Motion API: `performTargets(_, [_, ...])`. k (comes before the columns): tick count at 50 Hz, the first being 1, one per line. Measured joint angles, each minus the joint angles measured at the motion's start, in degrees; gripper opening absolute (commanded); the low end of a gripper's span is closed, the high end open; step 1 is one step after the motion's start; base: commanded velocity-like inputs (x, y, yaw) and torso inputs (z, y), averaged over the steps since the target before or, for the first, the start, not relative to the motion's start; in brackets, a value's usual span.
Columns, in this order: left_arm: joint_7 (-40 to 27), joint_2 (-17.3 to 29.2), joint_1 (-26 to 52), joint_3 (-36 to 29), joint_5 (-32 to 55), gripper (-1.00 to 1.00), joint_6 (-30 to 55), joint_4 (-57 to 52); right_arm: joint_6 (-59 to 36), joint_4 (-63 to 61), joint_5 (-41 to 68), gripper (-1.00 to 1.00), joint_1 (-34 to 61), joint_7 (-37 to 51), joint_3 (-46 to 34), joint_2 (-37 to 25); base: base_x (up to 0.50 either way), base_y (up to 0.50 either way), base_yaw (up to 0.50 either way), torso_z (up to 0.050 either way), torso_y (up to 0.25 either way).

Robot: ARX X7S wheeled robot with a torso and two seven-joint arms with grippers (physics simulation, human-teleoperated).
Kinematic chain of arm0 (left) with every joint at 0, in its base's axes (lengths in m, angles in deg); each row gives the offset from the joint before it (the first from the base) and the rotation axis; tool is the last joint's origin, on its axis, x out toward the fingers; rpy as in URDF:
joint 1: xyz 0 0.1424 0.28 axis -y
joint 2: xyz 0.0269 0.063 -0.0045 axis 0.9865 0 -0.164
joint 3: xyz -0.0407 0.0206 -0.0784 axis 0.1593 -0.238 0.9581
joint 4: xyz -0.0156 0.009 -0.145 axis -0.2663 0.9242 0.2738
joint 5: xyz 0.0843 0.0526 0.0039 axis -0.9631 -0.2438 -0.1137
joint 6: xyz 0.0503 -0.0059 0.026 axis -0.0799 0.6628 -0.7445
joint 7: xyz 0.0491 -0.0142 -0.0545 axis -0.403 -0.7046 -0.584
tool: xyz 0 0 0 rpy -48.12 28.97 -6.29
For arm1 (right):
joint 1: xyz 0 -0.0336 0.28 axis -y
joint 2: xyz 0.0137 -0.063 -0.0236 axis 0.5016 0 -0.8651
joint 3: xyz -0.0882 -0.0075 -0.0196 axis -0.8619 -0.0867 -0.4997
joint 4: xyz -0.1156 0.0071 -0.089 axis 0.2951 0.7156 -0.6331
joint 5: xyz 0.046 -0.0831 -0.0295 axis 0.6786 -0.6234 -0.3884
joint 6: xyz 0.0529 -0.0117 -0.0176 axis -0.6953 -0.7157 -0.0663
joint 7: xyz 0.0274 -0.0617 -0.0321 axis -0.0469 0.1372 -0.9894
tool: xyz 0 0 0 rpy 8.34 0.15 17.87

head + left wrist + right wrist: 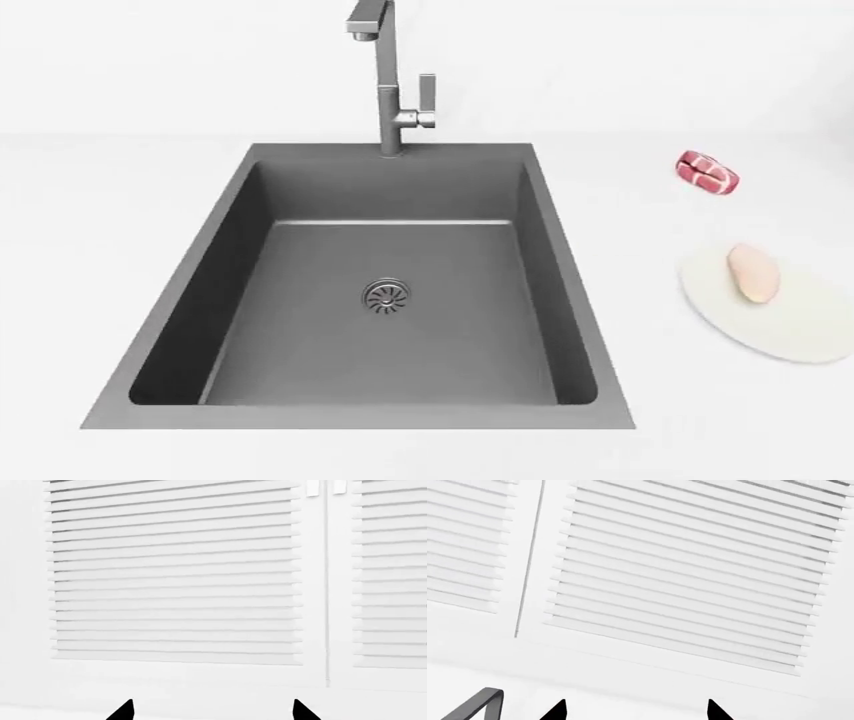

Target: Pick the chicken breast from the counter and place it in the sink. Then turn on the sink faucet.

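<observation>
left hand (212, 711): only two black fingertips poked into its wrist view, set well apart with nothing between them, so spread and empty. It was aimed at white louvered shutters (173, 575), not at anything on the tabletop.

right hand (635, 711): same deal, two dark tips held wide apart, gripping nothing. It faced slatted shutters too, with a grey bar at the frame corner, probably the faucet spout, though I couldn't be sure.

neither hand in head view: both arms were out of that picture, so how far they sat from the meat I couldn't tell.

chicken breast (755, 273): sat on a flat white round plate (801, 330) on the tabletop (120, 200), off to the right of the sink (214, 270). Its long axis ran roughly toward and away from the robot, narrow end at the far side.

which arm: my guess was the right one, since the meat lay on that side.

textures: chicken looked smooth, pale pink-beige, probably slippery. The red marbled meat chunk (707, 172) sat further back, apart from the plate, not the target.

sink: dark grey matte rectangular basin, round metal drain (386, 295) in the middle, nothing in it.

sink faucet (390, 90): squared grey metal, small lever on its right side, no water running.
</observation>
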Motion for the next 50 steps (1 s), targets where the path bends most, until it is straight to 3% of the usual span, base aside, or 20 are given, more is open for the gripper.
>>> performTargets(31, [-0.2,0.2,-1.0,-0.2,0.6,1.0,-0.8,-0.3,1.6,0.2,-0.4,1.0,-0.6,-0.6,-0.6,-0.7,0.49,-0.06,0.0,0.0,0.001])
performTargets(38, [0.0,0.2,-1.0,-0.5,0.4,1.0,-1.2,0.0,2.2,0.1,-1.0,1.0,-0.5,-1.3,-1.2,-0.8,0.0,0.0,0.0,0.0,0.0])
performTargets(50, [0.1,0.4,-1.2,-0.6,0.5,1.0,-1.4,0.0,2.7,0.2,-1.1,1.0,-0.4,-2.0,-1.2,-1.1,0.5,0.0,0.0,0.0,0.0])
